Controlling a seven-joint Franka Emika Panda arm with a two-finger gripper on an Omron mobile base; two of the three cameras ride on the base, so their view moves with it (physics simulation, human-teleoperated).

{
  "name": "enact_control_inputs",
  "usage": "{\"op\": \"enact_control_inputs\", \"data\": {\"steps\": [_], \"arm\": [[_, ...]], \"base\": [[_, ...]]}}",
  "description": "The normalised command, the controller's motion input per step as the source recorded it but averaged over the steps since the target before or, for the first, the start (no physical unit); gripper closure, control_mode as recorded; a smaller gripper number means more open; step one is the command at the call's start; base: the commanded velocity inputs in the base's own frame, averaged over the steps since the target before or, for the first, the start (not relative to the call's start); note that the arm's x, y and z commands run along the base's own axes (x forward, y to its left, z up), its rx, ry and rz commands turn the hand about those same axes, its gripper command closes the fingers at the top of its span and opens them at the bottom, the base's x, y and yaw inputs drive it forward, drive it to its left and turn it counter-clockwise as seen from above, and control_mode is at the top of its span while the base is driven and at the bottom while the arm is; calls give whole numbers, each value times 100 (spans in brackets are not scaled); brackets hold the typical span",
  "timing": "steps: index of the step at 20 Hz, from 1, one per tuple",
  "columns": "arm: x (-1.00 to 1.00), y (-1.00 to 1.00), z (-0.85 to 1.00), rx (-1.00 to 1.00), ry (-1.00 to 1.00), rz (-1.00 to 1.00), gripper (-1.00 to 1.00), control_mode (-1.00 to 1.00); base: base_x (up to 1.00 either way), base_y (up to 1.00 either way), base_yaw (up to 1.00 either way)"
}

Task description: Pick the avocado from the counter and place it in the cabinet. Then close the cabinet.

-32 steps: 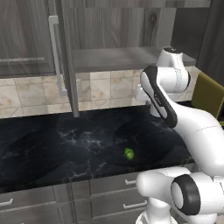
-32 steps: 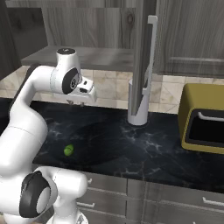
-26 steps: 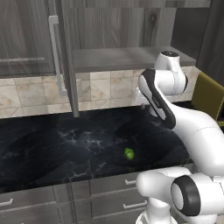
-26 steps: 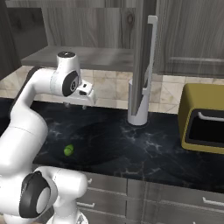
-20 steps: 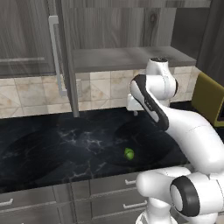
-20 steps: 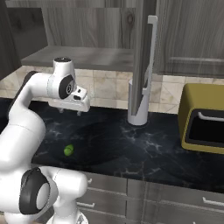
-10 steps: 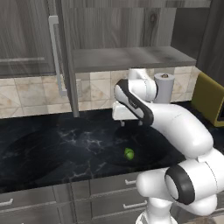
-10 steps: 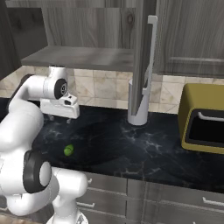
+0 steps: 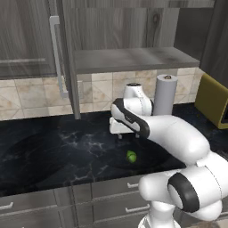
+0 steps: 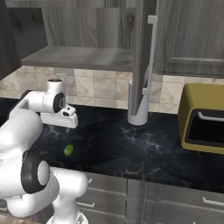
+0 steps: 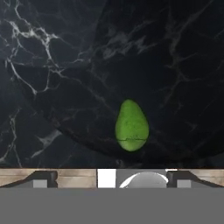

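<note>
Black marble with thin white veins covers the counter point(image 9: 53, 147), running across the middle of both base views above grey drawers point(image 10: 175, 197) along the bottom. The avocado point(image 9: 131, 156) lies on the slab just right of centre in the left base view, and just below centre in the hand view. The gripper point(image 9: 119, 134) hangs above the stone just up and left of the fruit, fingers spread wide and grasping nothing. At the top, the cabinet point(image 9: 129, 58) stands open, its grey shelf bare. A paper-towel roll point(image 9: 165, 95) stands by the tiled wall, and a mustard-yellow appliance point(image 10: 202, 124) sits at the right edge.
</note>
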Motion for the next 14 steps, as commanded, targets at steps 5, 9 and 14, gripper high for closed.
{"op": "enact_control_inputs", "data": {"steps": [5,9,14], "arm": [[0,0,-26,0,-19,1,-100,-100],[0,0,-13,0,-6,0,-100,-100],[0,-9,-16,0,-1,0,-100,-100]], "base": [[0,0,0],[0,0,0],[0,0,0]]}}
